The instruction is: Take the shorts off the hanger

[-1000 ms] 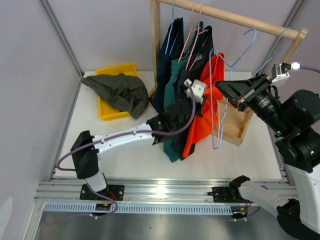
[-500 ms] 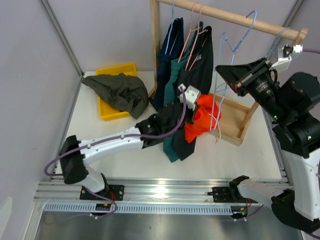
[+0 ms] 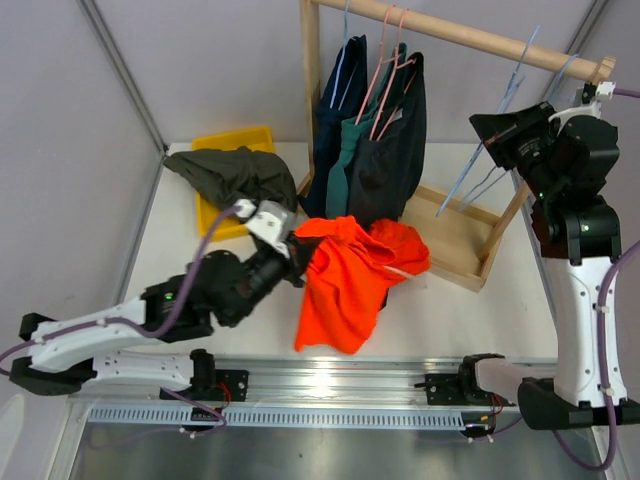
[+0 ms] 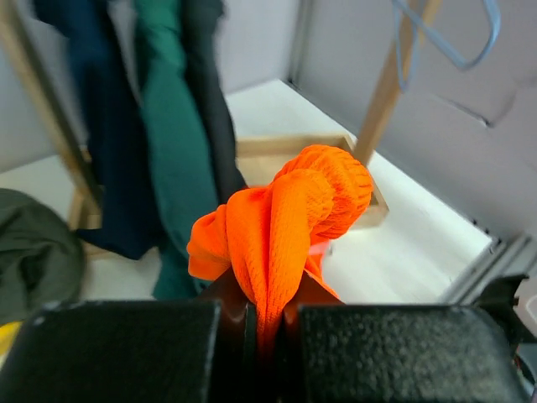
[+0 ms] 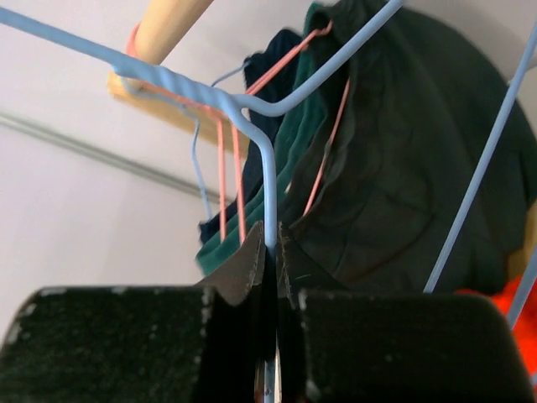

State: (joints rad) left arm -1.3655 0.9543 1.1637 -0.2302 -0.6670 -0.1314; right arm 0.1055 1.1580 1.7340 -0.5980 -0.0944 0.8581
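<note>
The left gripper (image 3: pixel 298 262) had its fingers pressed together on a fold of the orange shorts (image 3: pixel 348 285). In the wrist view the cloth rose in a bunched knot just ahead of the fingertips. From above it hung spread away from them above the table (image 3: pixel 480 310), off the rack. Beyond those fingers the navy shorts (image 3: pixel 335 110), teal shorts (image 3: pixel 350 150) and black shorts (image 3: pixel 395 150) hung side by side from the wooden rail (image 3: pixel 470 38), the teal and black pairs on pink hangers (image 3: pixel 385 70). Off to the fingers' left the olive shorts (image 3: pixel 240 180) lay heaped over the edge of a yellow tray (image 3: pixel 212 228). The right gripper (image 5: pixel 270 252) was raised near the rail's far end, its fingers pinching the thin wire of a bare light-blue hanger (image 5: pixel 270 180) — the twisted neck of the wire stood just above the fingertips. Whether its hook sat on the rail could not be told.
</note>
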